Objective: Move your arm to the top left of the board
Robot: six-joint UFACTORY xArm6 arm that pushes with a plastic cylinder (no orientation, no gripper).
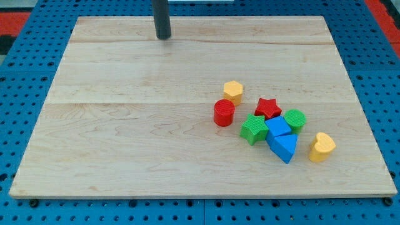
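Note:
My tip is at the end of a dark rod that comes down from the view's top. It rests on the wooden board near the top edge, left of the middle. It is far from all the blocks, which are clustered at the lower right: a yellow hexagon, a red cylinder, a red star, a green star, a green cylinder, a blue cube, a blue triangle and a yellow heart.
The board lies on a blue perforated table. Red surfaces show at the top corners of the view.

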